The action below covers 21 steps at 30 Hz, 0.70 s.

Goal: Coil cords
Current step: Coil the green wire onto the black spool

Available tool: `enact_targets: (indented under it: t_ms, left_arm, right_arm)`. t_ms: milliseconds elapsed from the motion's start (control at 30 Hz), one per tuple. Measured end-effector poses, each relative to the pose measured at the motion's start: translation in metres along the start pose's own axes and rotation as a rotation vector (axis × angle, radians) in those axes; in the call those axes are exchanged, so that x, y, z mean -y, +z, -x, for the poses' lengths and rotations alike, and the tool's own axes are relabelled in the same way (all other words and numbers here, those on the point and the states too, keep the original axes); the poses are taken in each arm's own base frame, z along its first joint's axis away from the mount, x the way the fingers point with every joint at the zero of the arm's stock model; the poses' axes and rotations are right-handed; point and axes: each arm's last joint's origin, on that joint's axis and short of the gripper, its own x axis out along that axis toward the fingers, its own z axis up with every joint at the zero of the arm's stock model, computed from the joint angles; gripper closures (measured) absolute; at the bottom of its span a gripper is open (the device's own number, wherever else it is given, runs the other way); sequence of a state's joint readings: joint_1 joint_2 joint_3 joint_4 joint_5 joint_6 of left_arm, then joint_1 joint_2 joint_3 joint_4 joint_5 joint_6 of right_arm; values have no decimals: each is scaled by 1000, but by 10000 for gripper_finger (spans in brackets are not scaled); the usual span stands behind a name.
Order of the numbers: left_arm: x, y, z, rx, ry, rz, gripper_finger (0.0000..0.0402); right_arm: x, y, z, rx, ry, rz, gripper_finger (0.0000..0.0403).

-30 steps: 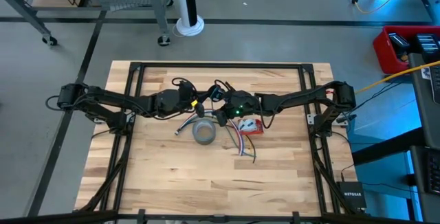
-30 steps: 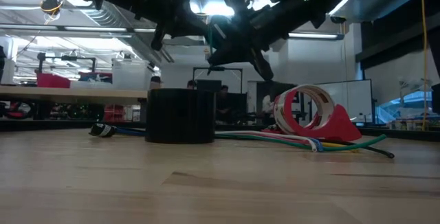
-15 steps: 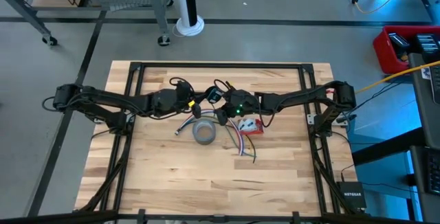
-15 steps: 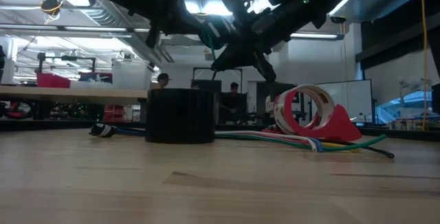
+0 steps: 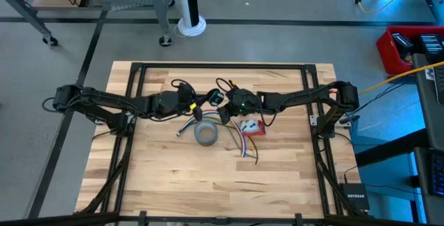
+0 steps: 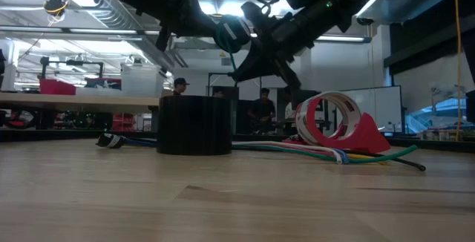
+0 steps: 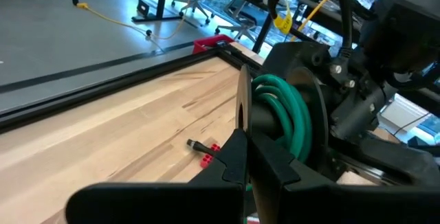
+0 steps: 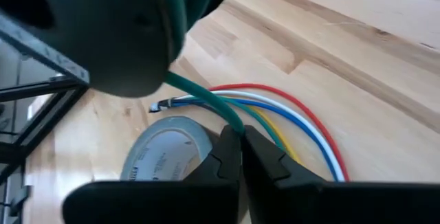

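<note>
A green cord [image 7: 283,114] is wound in several turns round a dark spool-like piece [image 7: 265,124], held up over the table's middle between both grippers. My left gripper [image 7: 251,162] is shut at the thin plate [image 7: 242,100] on the spool's side. My right gripper [image 8: 239,141] is shut on the cord's free run, which leads up to the spool [image 8: 117,38]. In the high view the two grippers meet at the spool [image 5: 216,98], above the grey tape roll [image 5: 206,134]. My left gripper pinches the lower edge of the thin plate [image 7: 242,136] between its two fingers, which lie nearly level and come from the table's left. The spool with the wound cord stands clear of the table. My right gripper pinches the green cord's free run [image 8: 221,116] between its fingertips, slanting down from the table's right. The cord runs straight from the fingers up to the spool, clear of the table.
The grey tape roll [image 8: 165,154] stands right below the grippers. Beside it lie a red tape dispenser [image 5: 253,127] and a bundle of several coloured cords [image 8: 289,117], flat on the wood. A black frame [image 5: 222,66] borders the table.
In the low view the spool with the green cord has stayed at about the same height between the two grippers. Both grippers have stayed shut.
</note>
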<state>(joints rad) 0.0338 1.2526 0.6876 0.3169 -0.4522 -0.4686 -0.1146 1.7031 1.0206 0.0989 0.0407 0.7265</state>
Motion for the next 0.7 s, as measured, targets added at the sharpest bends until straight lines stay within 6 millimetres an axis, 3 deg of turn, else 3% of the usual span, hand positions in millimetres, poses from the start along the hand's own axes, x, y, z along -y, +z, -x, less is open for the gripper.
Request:
enact_targets:
  t_ms: [700]
  left_arm:
    - [-3,-8,2,-95,16,11,401]
  right_arm:
    - [3,-2,0,-13,-38,29,396]
